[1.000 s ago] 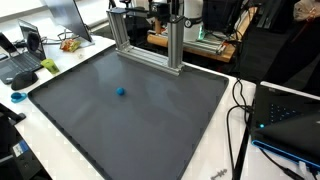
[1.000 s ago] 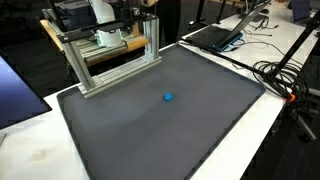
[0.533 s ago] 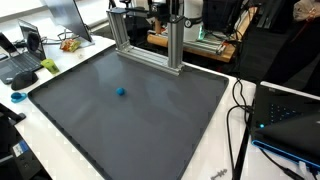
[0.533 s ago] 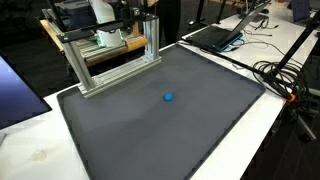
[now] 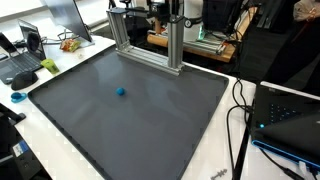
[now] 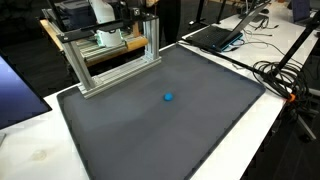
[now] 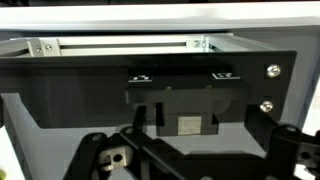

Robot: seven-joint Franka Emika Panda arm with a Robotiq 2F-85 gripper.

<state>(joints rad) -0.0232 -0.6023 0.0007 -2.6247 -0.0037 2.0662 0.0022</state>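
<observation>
Close to blk panel (image 7: 60, 90), gripper (image 7: 190, 162) jaws wide apart, empty; blue ball (image 5: 121, 91) alone on mat (image 5: 160, 120).

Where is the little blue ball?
Find the big dark grey mat on the white table. The blue ball sits alone near its middle, in front of the metal frame. It is the only small, round, bright blue thing there.

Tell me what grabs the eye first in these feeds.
A small blue ball lies alone near the middle of the large dark grey mat in both exterior views. A silver aluminium frame stands at the mat's far edge.
</observation>
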